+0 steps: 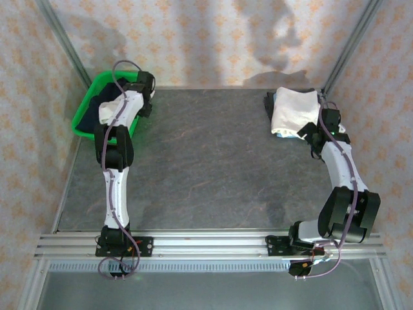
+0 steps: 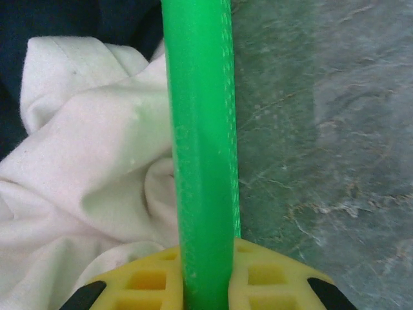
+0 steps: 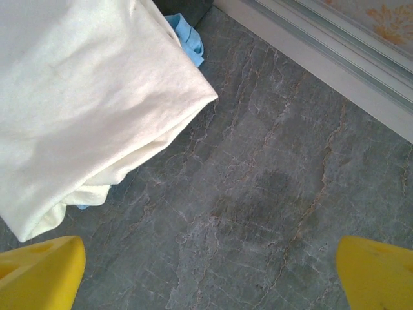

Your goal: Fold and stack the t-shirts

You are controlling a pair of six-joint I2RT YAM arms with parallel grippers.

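Yellow fingers of our left end effector [image 2: 206,287] look pinched on the green basket [image 2: 200,129] rim, with a shirt just inside it.

Biggest first: we've got the grey table [image 1: 213,155] with the basket at its far left corner. It holds a crumpled white t-shirt [image 2: 84,168] on top of something dark navy [image 2: 58,19]. That shirt lies just across the rim from the fingers, on the inner side. It's too bunched up for us to call a long axis. Our left arm is by far the nearer one, so we reckon it needs to let go and reach in. At the far right corner sits the folded stack [image 3: 84,90] of cream shirts, with a bit of light blue cloth [image 3: 188,42] peeking out from under it. Our right end effector [image 3: 210,278] hangs wide apart just beside the stack, holding nothing.
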